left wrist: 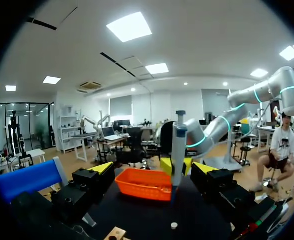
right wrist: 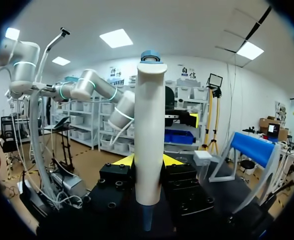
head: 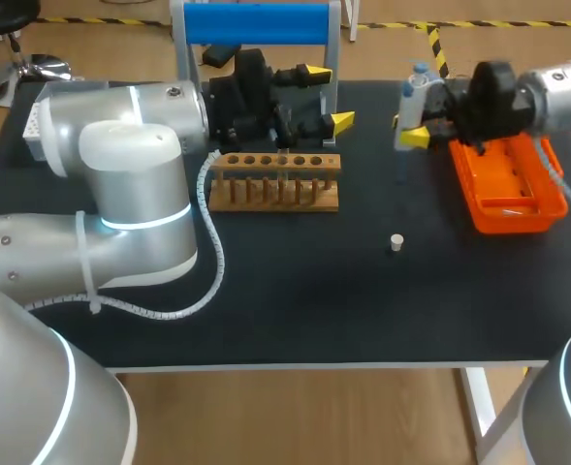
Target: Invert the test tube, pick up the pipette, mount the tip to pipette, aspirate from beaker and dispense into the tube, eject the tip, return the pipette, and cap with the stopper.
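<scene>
Dotting the black table [head: 295,291]: wooden rack [head: 275,182], orange tray [head: 508,189], white stopper [head: 396,242].

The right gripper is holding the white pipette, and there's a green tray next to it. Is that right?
Almost. The right gripper is shut on the white pipette, and there is a tray next to it, but the tray is orange, not green. The head view shows this.

Spread-fingered left tool [left wrist: 154,170], orange tray [left wrist: 143,186] ahead, pipette [left wrist: 178,150] upright at the tray's edge, white stopper [left wrist: 173,226] nearer the tool
</scene>
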Robot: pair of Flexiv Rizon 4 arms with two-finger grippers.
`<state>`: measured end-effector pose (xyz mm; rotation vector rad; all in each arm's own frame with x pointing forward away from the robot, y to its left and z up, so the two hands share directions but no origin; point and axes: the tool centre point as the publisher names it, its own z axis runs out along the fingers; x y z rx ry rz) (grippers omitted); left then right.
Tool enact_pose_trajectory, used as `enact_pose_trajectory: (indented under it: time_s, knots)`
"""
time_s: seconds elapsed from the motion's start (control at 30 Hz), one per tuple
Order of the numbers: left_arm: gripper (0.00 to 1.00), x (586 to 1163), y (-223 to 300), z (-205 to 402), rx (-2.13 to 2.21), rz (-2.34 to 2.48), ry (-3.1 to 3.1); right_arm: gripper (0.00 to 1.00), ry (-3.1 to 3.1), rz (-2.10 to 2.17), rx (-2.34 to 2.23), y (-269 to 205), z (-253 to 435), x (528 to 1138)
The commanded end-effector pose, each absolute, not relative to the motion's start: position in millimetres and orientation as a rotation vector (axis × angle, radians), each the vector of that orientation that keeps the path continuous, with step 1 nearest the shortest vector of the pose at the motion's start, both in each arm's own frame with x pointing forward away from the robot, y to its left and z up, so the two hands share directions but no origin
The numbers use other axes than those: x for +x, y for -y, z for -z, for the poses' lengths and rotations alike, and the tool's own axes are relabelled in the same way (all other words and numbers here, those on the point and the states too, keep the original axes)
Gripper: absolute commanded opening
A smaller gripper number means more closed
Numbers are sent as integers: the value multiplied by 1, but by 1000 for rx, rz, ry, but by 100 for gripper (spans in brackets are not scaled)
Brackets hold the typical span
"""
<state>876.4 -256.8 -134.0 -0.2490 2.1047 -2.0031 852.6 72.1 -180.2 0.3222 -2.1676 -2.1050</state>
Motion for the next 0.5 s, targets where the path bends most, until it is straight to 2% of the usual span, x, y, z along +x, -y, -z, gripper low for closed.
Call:
enact_pose_trajectory:
  time_s: [0.03,0.5]
  knots:
    - [100,876,259,135,-255,2000,-2099,0,2170,2104,330,-84,179,857]
    - [100,876,259,135,-255,2000,-2099,0,2154,2101,361,-120,172,870]
